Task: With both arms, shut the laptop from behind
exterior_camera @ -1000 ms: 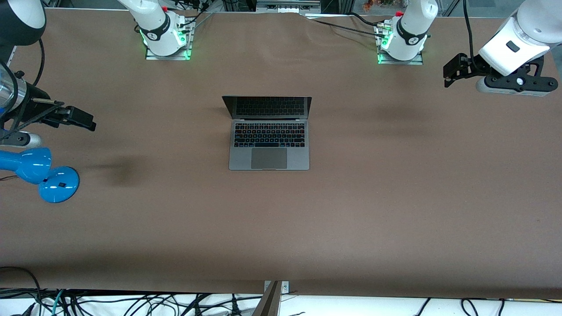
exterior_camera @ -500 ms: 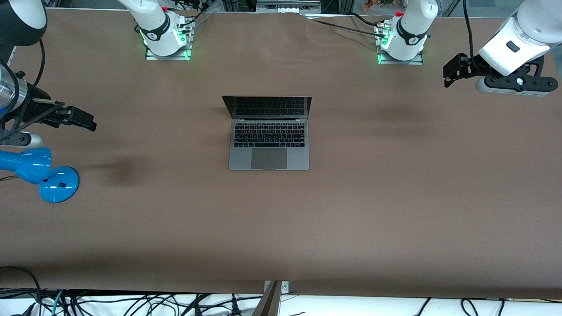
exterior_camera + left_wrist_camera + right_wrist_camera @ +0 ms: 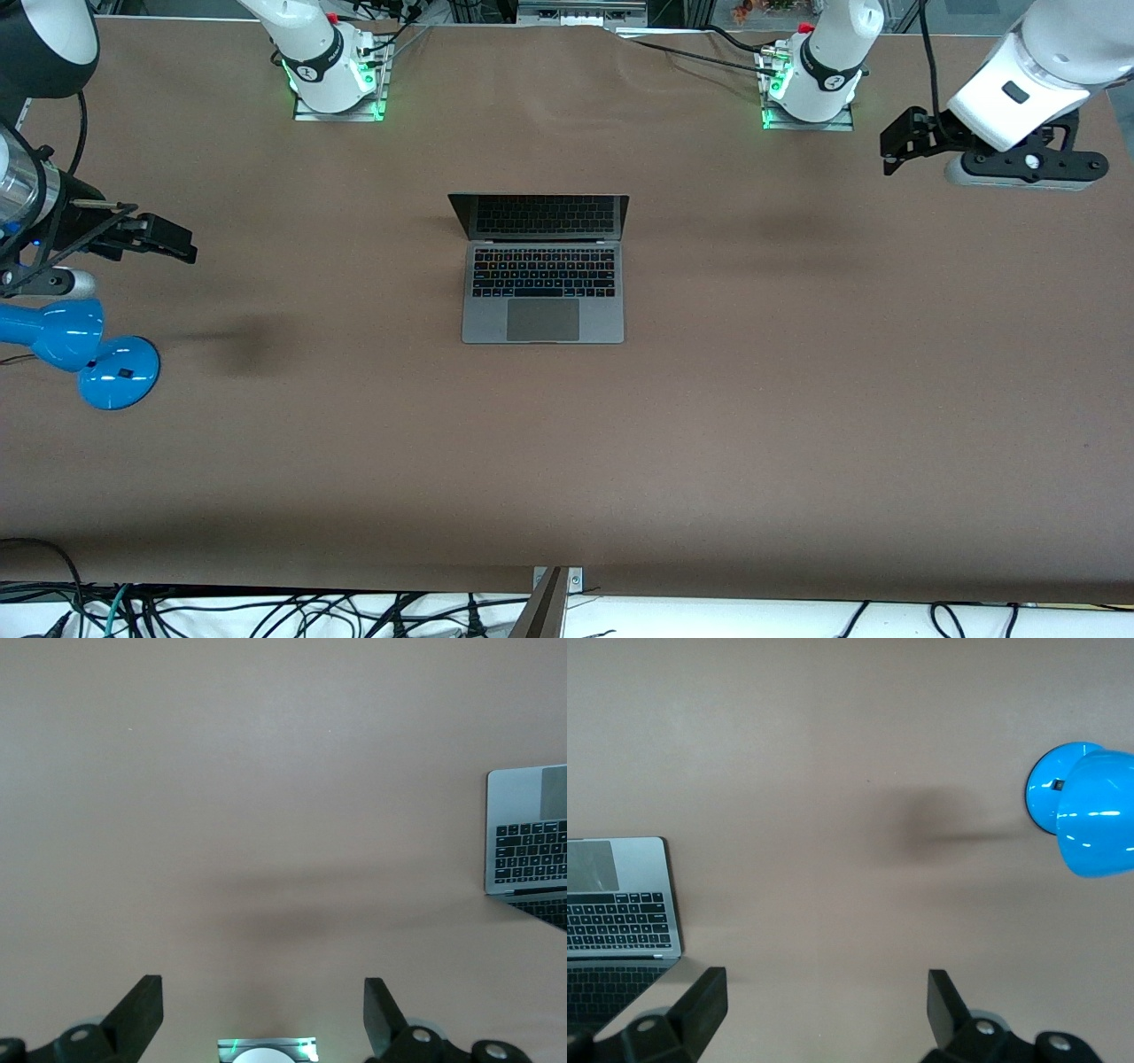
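Both arms are glossy white with rounded shells. Each base (image 3: 335, 66) is banded in black near the bottom and sits on a metal plate lit by green lamps; red caps and black cables cluster beside them. The left arm's (image 3: 1028, 75) wrist shell carries a small dark rectangular mark, above a black bracket with a round silver screw. The left gripper (image 3: 890, 151) and right gripper (image 3: 182, 246) are matte black, with wedge-shaped fingers (image 3: 137, 1014). A black cable loops near the right arm's silver wrist section (image 3: 22, 199).
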You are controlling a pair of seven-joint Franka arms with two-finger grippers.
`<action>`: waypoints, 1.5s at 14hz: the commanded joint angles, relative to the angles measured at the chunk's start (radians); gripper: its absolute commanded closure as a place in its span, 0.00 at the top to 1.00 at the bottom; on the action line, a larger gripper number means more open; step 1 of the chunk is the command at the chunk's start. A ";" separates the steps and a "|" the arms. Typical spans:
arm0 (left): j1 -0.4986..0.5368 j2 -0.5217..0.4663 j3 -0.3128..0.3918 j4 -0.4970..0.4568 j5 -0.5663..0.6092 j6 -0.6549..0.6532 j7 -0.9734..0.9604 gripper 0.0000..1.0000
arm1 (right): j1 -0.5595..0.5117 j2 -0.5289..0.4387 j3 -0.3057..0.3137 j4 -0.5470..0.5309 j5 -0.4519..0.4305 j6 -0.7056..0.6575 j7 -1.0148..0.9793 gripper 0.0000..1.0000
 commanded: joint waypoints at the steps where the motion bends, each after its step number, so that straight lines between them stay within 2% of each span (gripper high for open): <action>1: 0.002 -0.006 -0.030 -0.018 -0.047 0.002 -0.049 1.00 | -0.012 -0.006 0.019 -0.004 -0.013 -0.015 -0.015 1.00; 5: 0.002 0.005 -0.087 -0.035 -0.099 0.002 -0.108 1.00 | -0.014 0.014 0.028 -0.041 -0.001 -0.022 -0.015 1.00; 6: 0.001 0.010 -0.099 -0.035 -0.099 0.002 -0.119 1.00 | -0.014 0.021 0.059 -0.053 0.015 -0.022 -0.014 1.00; 8: 0.002 0.019 -0.128 -0.034 -0.100 0.007 -0.154 1.00 | -0.012 0.031 0.113 -0.075 0.109 -0.025 -0.002 1.00; 9: 0.001 0.033 -0.142 -0.032 -0.100 0.008 -0.167 1.00 | -0.011 0.037 0.160 -0.076 0.128 -0.025 0.000 1.00; 12: 0.001 0.051 -0.185 -0.028 -0.102 0.011 -0.207 1.00 | -0.008 0.046 0.277 -0.080 0.130 -0.045 0.009 1.00; 14: 0.001 0.051 -0.187 -0.031 -0.132 0.011 -0.210 1.00 | -0.002 0.066 0.338 -0.080 0.130 -0.044 0.059 1.00; 17: 0.001 0.057 -0.252 -0.035 -0.151 0.010 -0.297 1.00 | 0.059 0.080 0.354 -0.080 0.130 -0.032 0.150 1.00; 19: 0.001 0.088 -0.315 -0.032 -0.214 0.011 -0.375 1.00 | 0.110 0.092 0.355 -0.080 0.130 -0.025 0.236 1.00; 21: -0.008 0.108 -0.340 -0.035 -0.252 0.022 -0.394 1.00 | 0.158 0.103 0.354 -0.080 0.130 -0.022 0.291 1.00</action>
